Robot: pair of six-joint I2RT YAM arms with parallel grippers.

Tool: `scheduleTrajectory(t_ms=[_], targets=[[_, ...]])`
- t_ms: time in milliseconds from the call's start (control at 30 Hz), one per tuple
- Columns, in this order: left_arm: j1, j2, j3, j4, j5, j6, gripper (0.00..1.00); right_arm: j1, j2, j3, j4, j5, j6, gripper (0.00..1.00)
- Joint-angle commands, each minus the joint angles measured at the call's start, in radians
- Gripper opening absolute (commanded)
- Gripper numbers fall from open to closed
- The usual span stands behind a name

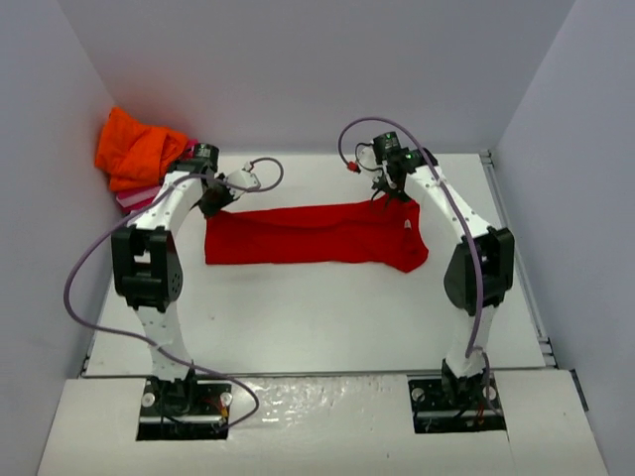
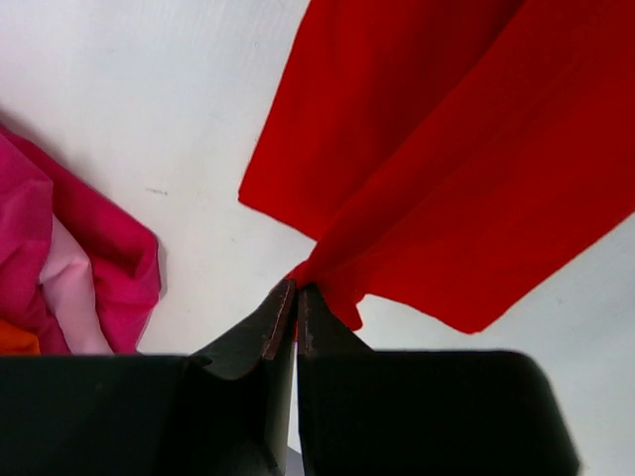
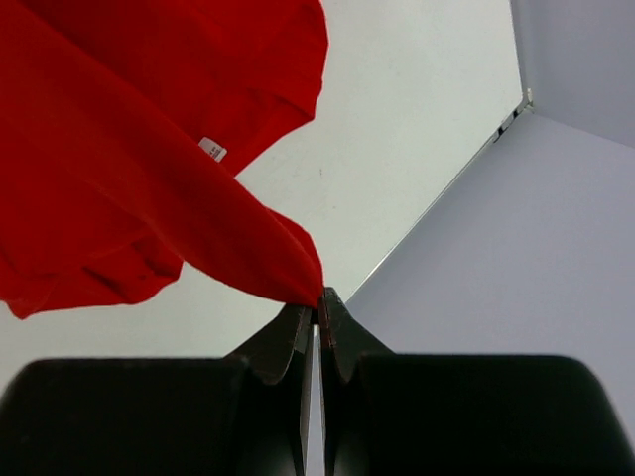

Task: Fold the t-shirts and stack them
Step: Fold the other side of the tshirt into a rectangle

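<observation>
1. Between the left tool (image 1: pixel 213 198) and the right tool (image 1: pixel 389 188), the red t-shirt (image 1: pixel 308 233) is stretched as a long band across the middle of the desk (image 1: pixel 327 317).
2. At the left tool, I see the jaws pressed together on a bunched corner of the red cloth. Folds fan out from the pinch, away from the fingertips.
3. At the right tool, the jaws are likewise closed, pinching a drawn-up point at the shirt's other end. From that wrist camera a small white label (image 3: pixel 211 149) shows on the cloth just ahead of the tips and to their left.
4. Beyond the right tool's pinch, the shirt's end droops down onto the desk in a rounded fold.
5. Off to the left of the left tool, the pink t-shirt (image 2: pixel 89 268) lies crumpled on the desk, near the red one but apart from it.
6. Further out on that side, the orange t-shirt (image 1: pixel 134 149) is heaped on the pink one, against the left wall (image 1: pixel 40 198).
</observation>
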State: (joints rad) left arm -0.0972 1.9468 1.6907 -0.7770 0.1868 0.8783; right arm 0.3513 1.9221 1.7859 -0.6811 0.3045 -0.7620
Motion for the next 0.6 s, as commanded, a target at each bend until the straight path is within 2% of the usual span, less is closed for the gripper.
scheduleTrajectory(t_ms=[0, 33, 67, 100, 133, 167, 233, 300, 400, 567], targets=[[-0.011, 0.071, 0.125, -0.010, -0.003, 0.006, 0.00, -0.019, 0.113, 0.096, 0.015, 0.060, 0.000, 0.00], [-0.012, 0.109, 0.151, -0.006, -0.010, 0.000, 0.00, -0.024, 0.149, 0.121, 0.015, 0.069, 0.009, 0.05], [-0.012, 0.140, 0.176, 0.005, -0.017, -0.016, 0.01, -0.031, 0.193, 0.153, 0.023, 0.082, 0.025, 0.19], [-0.011, 0.162, 0.200, 0.022, -0.028, -0.040, 0.06, -0.040, 0.238, 0.186, 0.043, 0.106, 0.043, 0.36], [-0.009, 0.188, 0.214, 0.047, -0.047, -0.062, 0.16, -0.046, 0.268, 0.205, 0.072, 0.148, 0.054, 0.52], [-0.009, 0.206, 0.228, 0.064, -0.059, -0.073, 0.25, -0.052, 0.295, 0.221, 0.086, 0.190, 0.062, 0.62], [-0.007, 0.223, 0.239, 0.105, -0.102, -0.097, 0.36, -0.072, 0.347, 0.232, 0.166, 0.271, 0.054, 0.65], [-0.002, 0.218, 0.226, 0.185, -0.136, -0.127, 0.34, -0.100, 0.368, 0.238, 0.253, 0.337, 0.047, 0.65], [0.014, 0.195, 0.214, 0.242, -0.175, -0.153, 0.34, -0.131, 0.347, 0.268, 0.299, 0.345, 0.078, 0.66], [0.064, 0.109, 0.165, 0.256, -0.165, -0.172, 0.34, -0.137, 0.197, 0.187, 0.314, 0.304, 0.096, 0.66]])
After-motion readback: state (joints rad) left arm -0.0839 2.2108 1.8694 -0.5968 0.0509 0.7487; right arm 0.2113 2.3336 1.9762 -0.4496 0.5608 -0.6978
